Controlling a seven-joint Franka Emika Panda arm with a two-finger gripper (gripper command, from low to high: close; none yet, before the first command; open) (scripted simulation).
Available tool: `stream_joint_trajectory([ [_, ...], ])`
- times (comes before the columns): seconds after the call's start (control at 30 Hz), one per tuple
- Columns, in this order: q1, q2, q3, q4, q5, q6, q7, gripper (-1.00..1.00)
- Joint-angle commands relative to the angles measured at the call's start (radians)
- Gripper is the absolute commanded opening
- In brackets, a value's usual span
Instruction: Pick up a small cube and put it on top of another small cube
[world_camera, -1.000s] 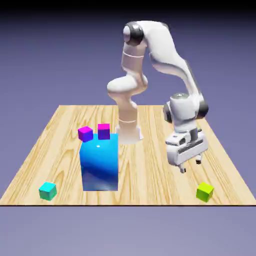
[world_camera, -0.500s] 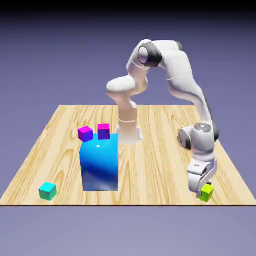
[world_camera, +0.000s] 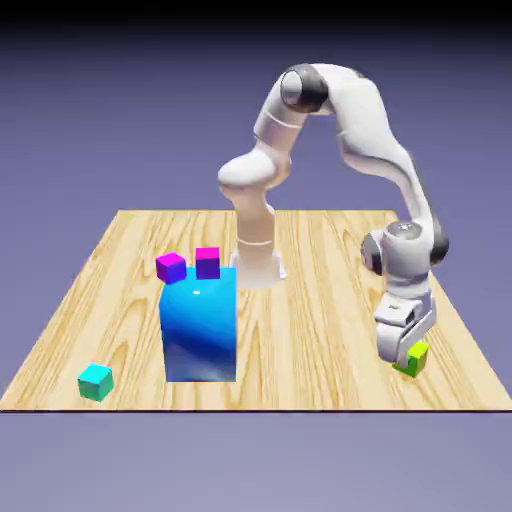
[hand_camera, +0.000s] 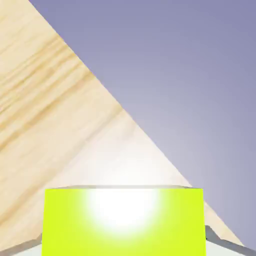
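Gripping the lime-green cube (world_camera: 416, 359) between my tool's (world_camera: 408, 364) fingertips, I have it near the exterior view's four o'clock, over the counter (world_camera: 300, 370). I judge it light and stiff, hardly fragile, perhaps slippery if pinched off-centre; opposite side faces, mid-height, suit my hold. It looks plain and sharp-edged, its yellow-green face glaring white in the hand view.

A simulated robotics workspace: a rendered arm (world_camera: 365, 120) on a wooden table (world_camera: 310, 330), plain violet backdrop.
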Motion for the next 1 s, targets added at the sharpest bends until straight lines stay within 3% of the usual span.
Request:
stream_joint_trajectory([
  [0.0,-0.024,-0.036,-0.014,-0.010,-0.024,-0.026,-0.026,-1.00],
  [0.87,-0.637,-0.979,-0.369,-0.259,-0.649,-0.723,-0.707,-1.00],
  [0.97,-0.642,-0.978,-0.389,-0.290,-0.659,-0.692,-0.726,-1.00],
])
